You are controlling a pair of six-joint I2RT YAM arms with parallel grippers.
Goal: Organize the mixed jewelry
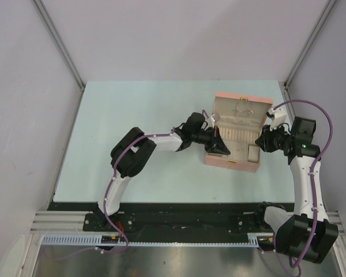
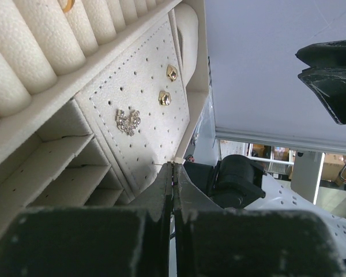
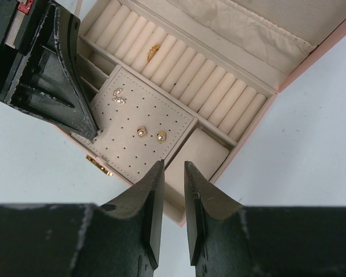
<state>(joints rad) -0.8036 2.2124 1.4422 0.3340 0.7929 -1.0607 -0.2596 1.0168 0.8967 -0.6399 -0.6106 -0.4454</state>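
Note:
The pink jewelry box [image 1: 220,161] lies open. On its perforated cream pad [image 3: 139,154] sit a sparkly pair of earrings [image 3: 119,96] and two gold studs [image 3: 141,132] [image 3: 161,137]. A gold ring [image 3: 151,52] rests in the ring rolls. My left gripper [image 2: 174,165] is shut at the pad's front corner, and a tiny pale earring [image 2: 176,159] with a thin pin shows at its tips. In the left wrist view the sparkly earrings [image 2: 128,122] and studs [image 2: 164,97] lie just ahead. My right gripper [image 3: 174,164] hovers narrowly open and empty above the cream cushion [image 3: 203,151].
The box's lid [image 1: 242,104] stands back with a fabric pocket inside. Small empty compartments [image 2: 63,173] lie left of the pad. A gold clasp [image 3: 98,164] sits on the front wall. Both arms crowd the box from either side on the pale blue table [image 1: 132,127].

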